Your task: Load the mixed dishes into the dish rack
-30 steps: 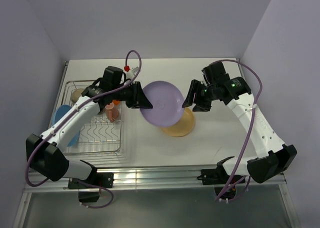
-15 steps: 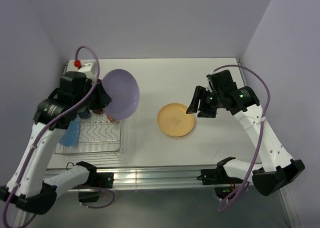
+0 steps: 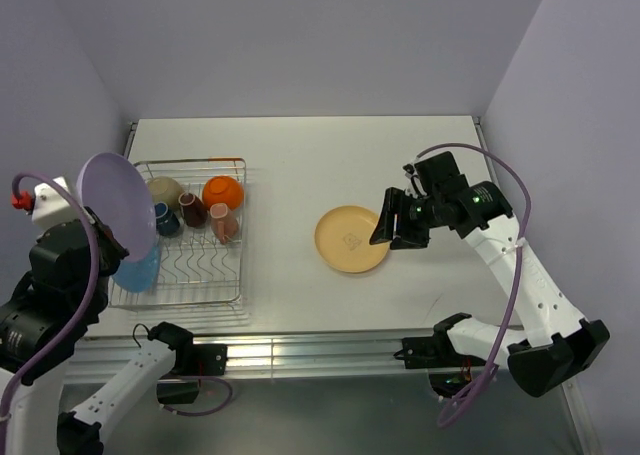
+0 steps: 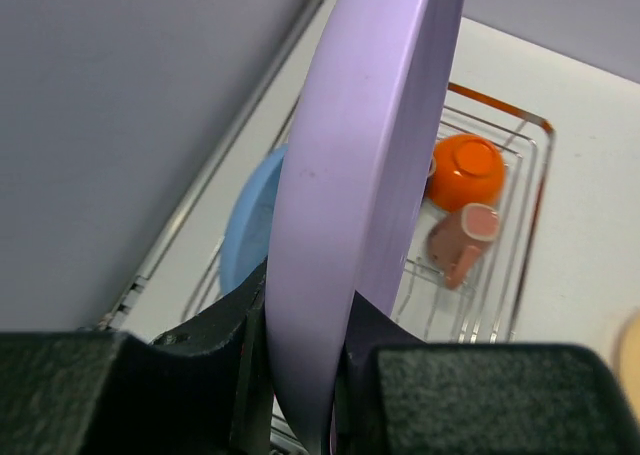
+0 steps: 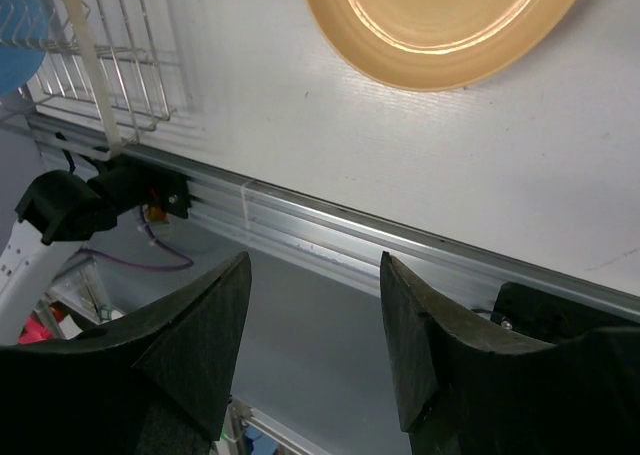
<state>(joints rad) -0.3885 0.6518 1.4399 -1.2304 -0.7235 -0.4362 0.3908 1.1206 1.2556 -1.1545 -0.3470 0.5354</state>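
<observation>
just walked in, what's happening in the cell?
Dish loading, partway through. The left gripper is clamped on the lilac plate, holding it on edge above the left end of the dish rack, next to the blue plate standing there. The rack also holds two bowls and three mugs. The right gripper is open and empty, hovering beside the tan plate, which lies flat on the table.

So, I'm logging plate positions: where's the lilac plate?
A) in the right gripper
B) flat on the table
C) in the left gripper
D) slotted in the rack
C: the left gripper pinches the lilac plate by its rim, on edge above the rack.
</observation>
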